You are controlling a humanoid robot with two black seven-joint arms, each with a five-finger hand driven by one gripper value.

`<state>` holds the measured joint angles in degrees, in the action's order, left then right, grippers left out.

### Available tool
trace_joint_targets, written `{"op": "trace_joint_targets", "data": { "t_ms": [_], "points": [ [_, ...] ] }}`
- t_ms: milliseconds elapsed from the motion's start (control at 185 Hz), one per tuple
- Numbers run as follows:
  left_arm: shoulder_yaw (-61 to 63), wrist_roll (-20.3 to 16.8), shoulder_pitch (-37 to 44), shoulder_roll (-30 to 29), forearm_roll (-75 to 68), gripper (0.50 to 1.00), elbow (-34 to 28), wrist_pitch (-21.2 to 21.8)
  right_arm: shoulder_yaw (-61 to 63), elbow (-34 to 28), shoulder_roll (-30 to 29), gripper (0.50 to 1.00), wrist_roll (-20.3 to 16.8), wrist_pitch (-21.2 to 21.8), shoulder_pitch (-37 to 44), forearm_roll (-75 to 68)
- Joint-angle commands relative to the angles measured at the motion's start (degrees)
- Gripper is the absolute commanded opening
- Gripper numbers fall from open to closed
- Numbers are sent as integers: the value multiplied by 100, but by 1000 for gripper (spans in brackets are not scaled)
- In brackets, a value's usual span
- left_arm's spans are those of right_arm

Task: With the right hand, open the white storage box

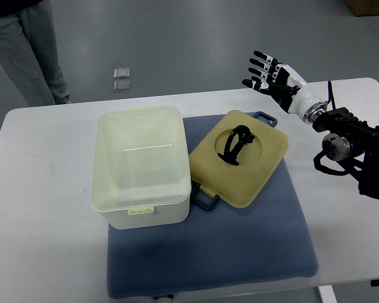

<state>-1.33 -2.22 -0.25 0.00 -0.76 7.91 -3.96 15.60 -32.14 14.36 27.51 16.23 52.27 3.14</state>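
Note:
The white storage box stands open on the blue mat at the left, its inside empty. Its beige lid lies upside down on the mat to the right of the box, with a black handle in its round recess and blue clips at its edges. My right hand is raised above the table's far right part, behind and to the right of the lid, fingers spread and holding nothing. My left arm is out of view.
The white table carries the mat. A person's grey trouser legs stand beyond the table's far left corner. Two small silver plates lie on the floor behind the table.

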Motion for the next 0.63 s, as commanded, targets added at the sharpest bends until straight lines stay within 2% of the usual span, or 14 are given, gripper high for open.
{"op": "trace_joint_targets", "data": {
  "t_ms": [0,146,318,626],
  "points": [
    [1,-6,-1,0,6,1000,0,1,4,58,-47,913,0,135,-32,20],
    [1,2,-1,0,-3,1000,0,1,22,234,-162,913,17,38,-32,-104],
    [1,2,-1,0,-3,1000,0,1,294,366,-381,926,61,-419,-190,-130],
    [1,2,-1,0,-3,1000,0,1,400,375,-390,926,79,-586,-208,-121]
  ]
}}
